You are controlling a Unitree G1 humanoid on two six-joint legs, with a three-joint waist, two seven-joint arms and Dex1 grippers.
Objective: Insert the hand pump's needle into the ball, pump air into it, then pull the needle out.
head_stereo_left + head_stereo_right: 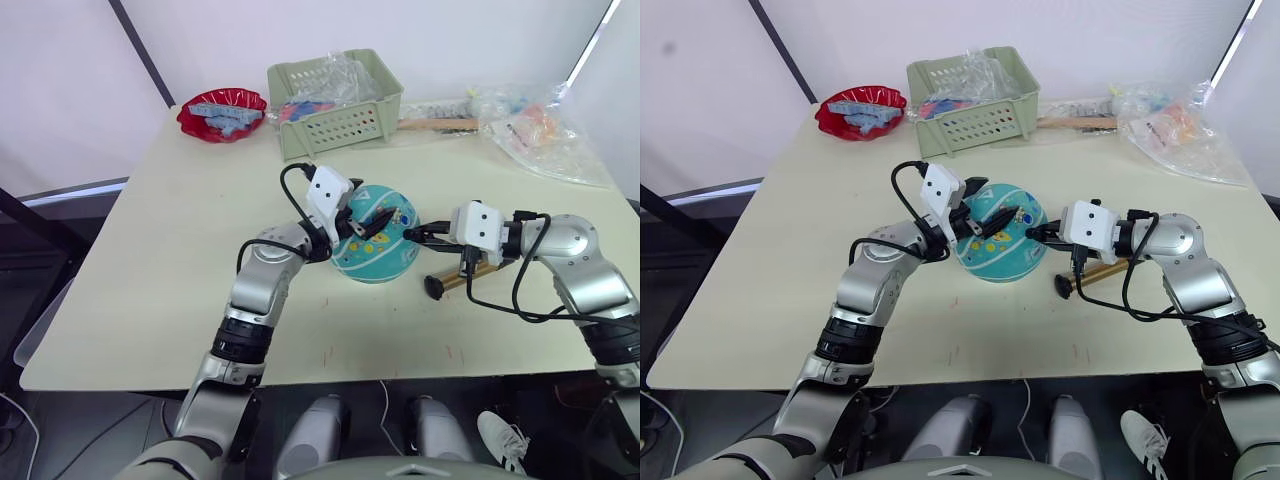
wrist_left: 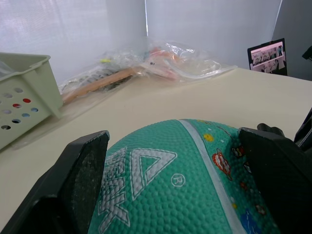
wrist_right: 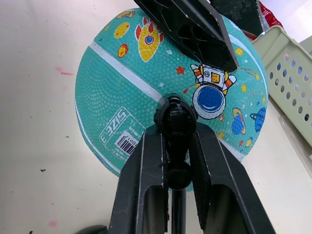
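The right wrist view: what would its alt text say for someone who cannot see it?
Two black gripper fingers pinch a black hose fitting against a teal rubber ball with white stripes and cartoon astronaut prints. Another black gripper finger rests on the ball's far side.

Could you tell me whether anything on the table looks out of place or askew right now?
The hand pump lies flat on its side on the table beside the ball, not upright. Otherwise nothing stands out: the left gripper grips the ball and the right gripper holds the needle fitting against it.
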